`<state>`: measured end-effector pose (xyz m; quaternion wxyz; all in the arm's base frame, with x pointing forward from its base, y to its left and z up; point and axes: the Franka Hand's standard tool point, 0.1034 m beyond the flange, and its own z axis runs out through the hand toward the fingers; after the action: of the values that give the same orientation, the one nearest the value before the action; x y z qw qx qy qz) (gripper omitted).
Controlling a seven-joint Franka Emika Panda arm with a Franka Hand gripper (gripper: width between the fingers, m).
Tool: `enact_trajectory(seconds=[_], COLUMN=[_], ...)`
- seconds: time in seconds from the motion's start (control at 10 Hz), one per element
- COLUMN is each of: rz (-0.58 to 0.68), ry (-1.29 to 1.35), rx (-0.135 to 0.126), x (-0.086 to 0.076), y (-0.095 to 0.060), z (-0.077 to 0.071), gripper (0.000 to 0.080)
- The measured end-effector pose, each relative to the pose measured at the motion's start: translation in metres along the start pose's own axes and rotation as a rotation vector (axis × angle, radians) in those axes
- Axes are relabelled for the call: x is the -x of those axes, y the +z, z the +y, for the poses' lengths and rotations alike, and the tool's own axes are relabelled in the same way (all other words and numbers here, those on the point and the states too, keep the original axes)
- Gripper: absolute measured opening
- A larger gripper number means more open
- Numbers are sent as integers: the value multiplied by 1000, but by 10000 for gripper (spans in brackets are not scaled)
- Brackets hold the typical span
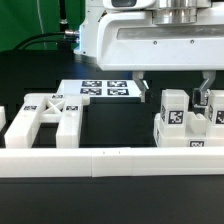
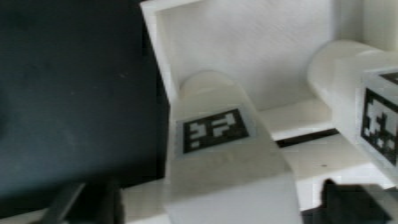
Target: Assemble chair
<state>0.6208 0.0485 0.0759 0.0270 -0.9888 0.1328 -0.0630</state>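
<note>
The chair lies in glossy white tagged pieces. An X-braced frame [image 1: 45,115] rests flat at the exterior view's left. At the right, short square posts stand on a flat seat slab [image 1: 190,140]. My gripper [image 1: 173,92] hangs over the slab, open, one finger on each side of an upright post [image 1: 172,106], with a gap showing on both sides. In the wrist view that post [image 2: 217,135] runs between my dark fingertips [image 2: 80,203], its tag facing the camera. My gripper [image 2: 214,198] straddles it without holding it. A second post [image 2: 365,100] stands close beside it.
A long low white rail [image 1: 110,162] runs across the front of the black table. The marker board [image 1: 105,90] lies flat behind the pieces, near the middle. The arm's white body [image 1: 150,40] fills the top right.
</note>
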Motion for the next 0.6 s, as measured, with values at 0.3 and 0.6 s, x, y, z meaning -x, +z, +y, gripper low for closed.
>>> enact_trajectory(seconds=[0.3, 0.6], rz=[0, 0], ry=[30, 128], rx=[0, -2], x=[0, 0], y=[0, 0], z=[0, 0], gripper=[285, 285])
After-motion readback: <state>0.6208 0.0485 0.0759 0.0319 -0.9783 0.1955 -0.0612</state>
